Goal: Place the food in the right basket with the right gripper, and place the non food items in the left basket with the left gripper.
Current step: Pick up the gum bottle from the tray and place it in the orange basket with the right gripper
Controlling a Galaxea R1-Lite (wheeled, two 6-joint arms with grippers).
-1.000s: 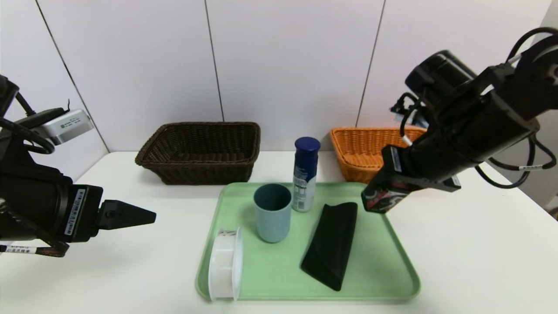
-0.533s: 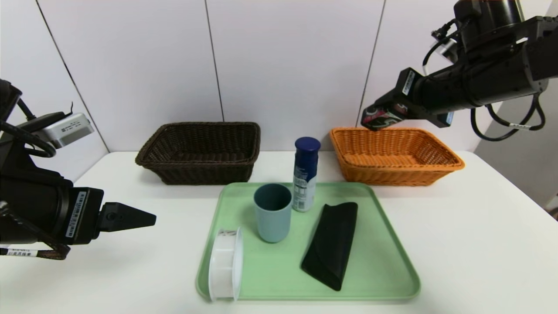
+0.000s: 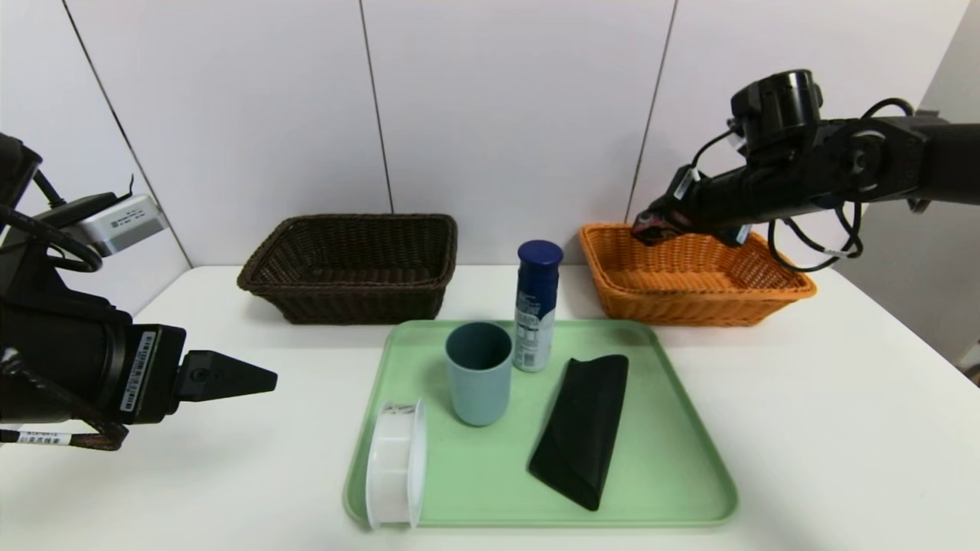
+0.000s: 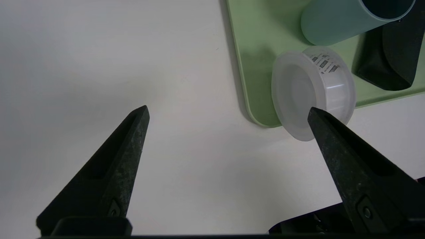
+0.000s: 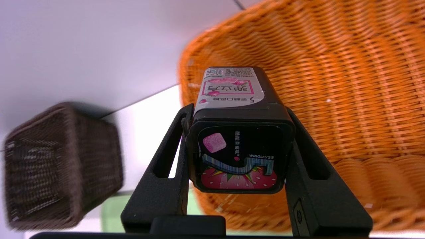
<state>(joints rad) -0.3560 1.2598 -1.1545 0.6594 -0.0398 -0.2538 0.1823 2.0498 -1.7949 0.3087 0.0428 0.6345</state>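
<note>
My right gripper (image 3: 649, 223) is shut on a black strawberry gum box (image 3: 655, 220), held in the air over the back left part of the orange right basket (image 3: 689, 285). In the right wrist view the gum box (image 5: 237, 152) sits clamped between both fingers of that gripper (image 5: 238, 109), with the orange basket (image 5: 348, 99) behind it. My left gripper (image 3: 253, 376) hangs open and empty over the table, left of the green tray (image 3: 490, 478). The dark brown left basket (image 3: 352, 268) stands at the back.
On the tray stand a blue-grey cup (image 3: 478, 375) and a blue spray can (image 3: 536, 306); a black case (image 3: 582, 428) and a white round container (image 3: 394, 463) lie there. The left wrist view shows the container (image 4: 312, 86) at the tray's (image 4: 262, 49) corner.
My right gripper carried the gum box from over the tray's far right corner up and back, then lowered it over the orange basket. The left arm stayed put.
</note>
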